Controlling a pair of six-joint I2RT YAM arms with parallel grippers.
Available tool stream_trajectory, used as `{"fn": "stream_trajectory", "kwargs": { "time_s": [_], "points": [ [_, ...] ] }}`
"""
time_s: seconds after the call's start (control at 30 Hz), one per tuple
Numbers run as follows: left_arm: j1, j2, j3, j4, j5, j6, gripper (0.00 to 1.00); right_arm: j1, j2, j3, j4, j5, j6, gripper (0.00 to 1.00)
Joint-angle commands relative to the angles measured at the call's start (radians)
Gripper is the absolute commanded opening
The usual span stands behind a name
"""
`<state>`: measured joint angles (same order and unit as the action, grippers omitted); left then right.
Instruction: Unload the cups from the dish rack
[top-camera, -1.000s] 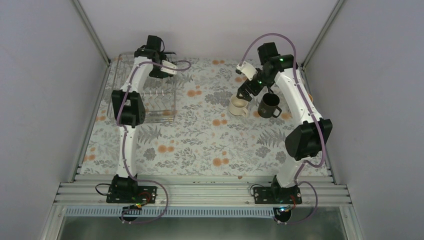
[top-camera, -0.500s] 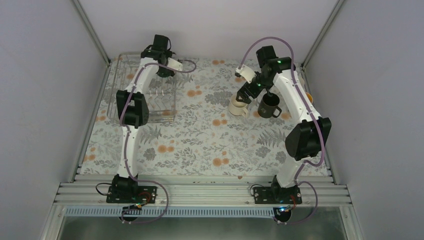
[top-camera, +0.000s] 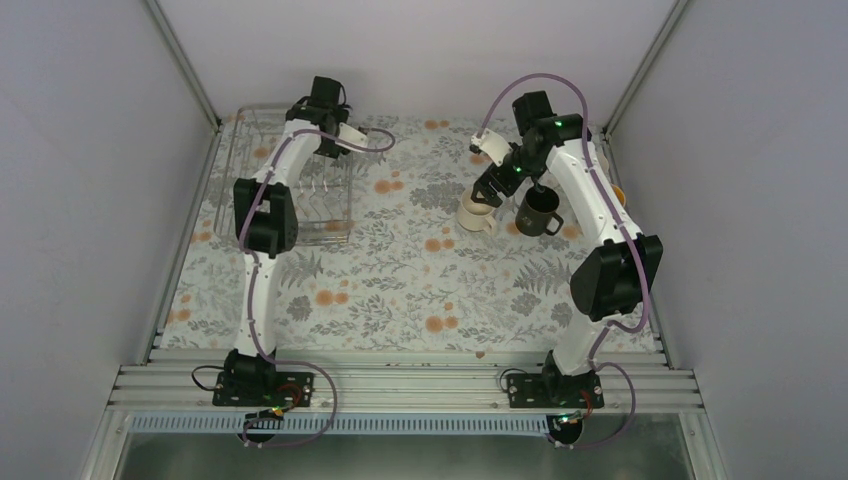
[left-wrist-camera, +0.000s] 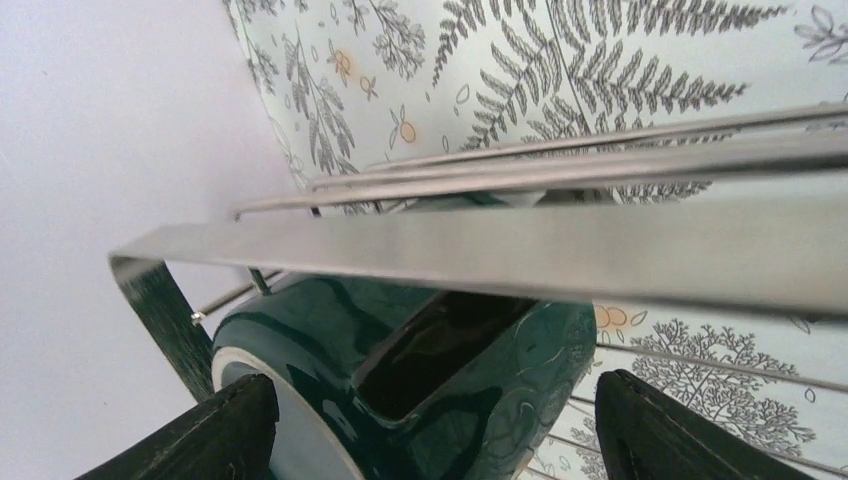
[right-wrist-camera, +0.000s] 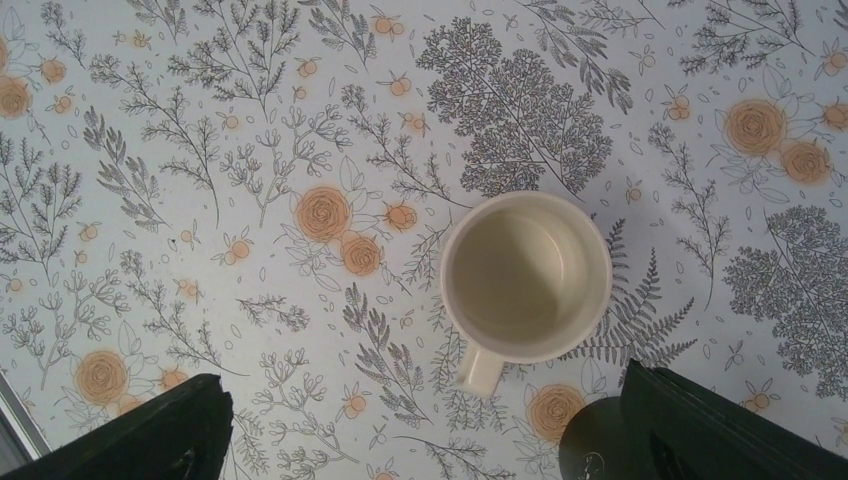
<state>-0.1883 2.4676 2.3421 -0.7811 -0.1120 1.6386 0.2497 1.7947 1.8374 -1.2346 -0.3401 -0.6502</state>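
Left hand: positioned at the far end of the dish rack, low against the rack's flat silvery rim, which crosses the left wrist view as a broad bar. The fingers stand wide apart. The dark green mug sits between them inside the rack, just under the rim, with its handle turned toward the camera. A thin strip of tabletop shows between the mug and the right-side finger. Contact on the other side cannot be determined, so the hand is recorded as spread around the mug, not clamped on it. Whether the mug is upright or tipped cannot be told from this angle. Right hand: suspended over the far right part of the floral tabletop, fingers fully apart and holding nothing. Directly below it stands the cream-beige mug, upright, mouth up and empty, its handle pointing toward the near side of the wrist view. It rests on the tabletop, well apart from the rack. The black mug stands upright just beside the cream-beige one, on its right in the overhead view, handle to the right. The two are near each other, and touching cannot be confirmed. In the overhead view the rest of the rack shows only bare tines.
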Motion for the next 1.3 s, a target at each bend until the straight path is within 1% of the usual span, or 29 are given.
{"fn": "stream_trajectory", "kwargs": {
  "time_s": [0.0, 0.17, 0.33, 0.47, 0.57, 0.67, 0.73, 0.83, 0.9, 0.97, 1.17, 1.27],
  "points": [
    [-0.016, -0.001, 0.046, -0.007, 0.034, 0.018, 0.8, 0.005, 0.001, 0.003, 0.005, -0.03, -0.014, 1.0],
    [-0.02, 0.015, 0.064, 0.01, -0.013, 0.023, 0.79, -0.001, 0.004, 0.003, 0.004, -0.036, -0.02, 1.0],
    [-0.017, -0.007, 0.04, 0.044, 0.009, -0.001, 0.8, -0.003, 0.006, 0.004, 0.004, -0.046, -0.022, 1.0],
    [-0.02, -0.015, 0.001, 0.035, 0.026, 0.018, 0.8, -0.003, 0.005, 0.01, 0.0, -0.052, -0.023, 1.0],
    [-0.02, -0.005, 0.005, 0.03, 0.042, 0.024, 0.79, -0.004, -0.002, 0.001, 0.003, -0.051, -0.025, 1.0],
    [-0.022, 0.027, 0.047, 0.008, 0.044, 0.024, 0.78, -0.005, -0.009, -0.013, 0.009, -0.053, -0.025, 1.0],
    [-0.024, 0.053, 0.083, -0.009, 0.038, 0.023, 0.74, -0.005, -0.011, -0.024, 0.016, -0.056, -0.024, 1.0],
    [-0.025, 0.071, 0.119, -0.036, 0.032, 0.021, 0.59, -0.005, -0.011, -0.024, 0.015, -0.056, -0.025, 1.0],
    [-0.024, 0.074, 0.118, -0.053, 0.02, 0.024, 0.53, -0.006, -0.013, -0.021, 0.014, -0.055, -0.027, 1.0],
    [-0.021, 0.075, 0.117, -0.079, 0.027, 0.021, 0.51, -0.006, -0.014, -0.017, 0.012, -0.062, -0.029, 1.0],
    [-0.02, 0.077, 0.102, -0.107, 0.015, 0.006, 0.5, -0.006, -0.013, 0.001, -0.003, -0.073, -0.028, 1.0],
    [-0.02, 0.084, 0.111, -0.13, 0.013, 0.006, 0.47, -0.006, -0.016, 0.002, -0.006, -0.074, -0.029, 1.0]
  ]
}}
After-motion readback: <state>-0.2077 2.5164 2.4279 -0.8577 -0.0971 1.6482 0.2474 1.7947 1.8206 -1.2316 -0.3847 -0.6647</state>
